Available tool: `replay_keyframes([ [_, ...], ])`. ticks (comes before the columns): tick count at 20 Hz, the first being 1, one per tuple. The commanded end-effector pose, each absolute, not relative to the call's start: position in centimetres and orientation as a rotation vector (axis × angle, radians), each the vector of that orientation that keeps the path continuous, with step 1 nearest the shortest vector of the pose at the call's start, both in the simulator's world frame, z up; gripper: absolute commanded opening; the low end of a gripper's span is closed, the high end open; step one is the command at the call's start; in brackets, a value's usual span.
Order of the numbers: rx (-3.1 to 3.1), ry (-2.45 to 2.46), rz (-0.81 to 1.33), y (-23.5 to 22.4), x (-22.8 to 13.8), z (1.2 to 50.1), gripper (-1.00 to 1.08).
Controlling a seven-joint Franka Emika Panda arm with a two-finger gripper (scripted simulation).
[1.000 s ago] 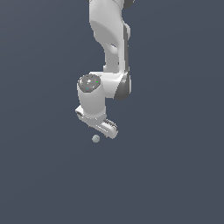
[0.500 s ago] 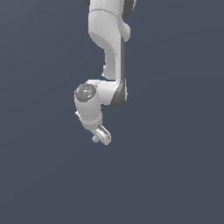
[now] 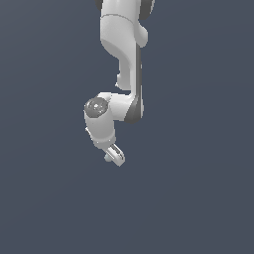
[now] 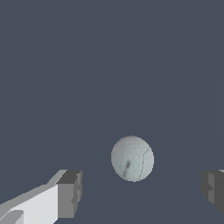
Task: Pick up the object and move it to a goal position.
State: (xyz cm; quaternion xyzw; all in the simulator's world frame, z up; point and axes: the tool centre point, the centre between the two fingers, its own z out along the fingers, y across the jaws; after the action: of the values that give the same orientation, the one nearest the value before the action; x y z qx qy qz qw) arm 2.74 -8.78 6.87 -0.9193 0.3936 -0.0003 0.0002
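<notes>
The tiny pale grey-green ball lies beyond the two fingertips of the white arm's gripper, touching neither. In the exterior view the ball peeks out just beside the gripper, on its left.

- A plain dark slate-blue backdrop filled the exterior view, flat and even in tone.
- The same backdrop filled the wrist view, with a faint vertical change of shade running down it.
- No edge, seam or surface texture could be told apart in it.
</notes>
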Motion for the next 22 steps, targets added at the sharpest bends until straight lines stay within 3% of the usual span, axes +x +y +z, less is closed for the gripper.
replay_keyframes([
  [1, -2.887, 1.238, 0.0, -8.8, 2.7, 6.2, 1.0],
  [13, -2.885, 1.244, 0.0, -8.8, 2.7, 2.1, 1.0],
  [14, -2.885, 1.244, 0.0, -8.8, 2.7, 2.1, -1.0],
  [22, -2.885, 1.244, 0.0, -8.8, 2.7, 2.1, -1.0],
])
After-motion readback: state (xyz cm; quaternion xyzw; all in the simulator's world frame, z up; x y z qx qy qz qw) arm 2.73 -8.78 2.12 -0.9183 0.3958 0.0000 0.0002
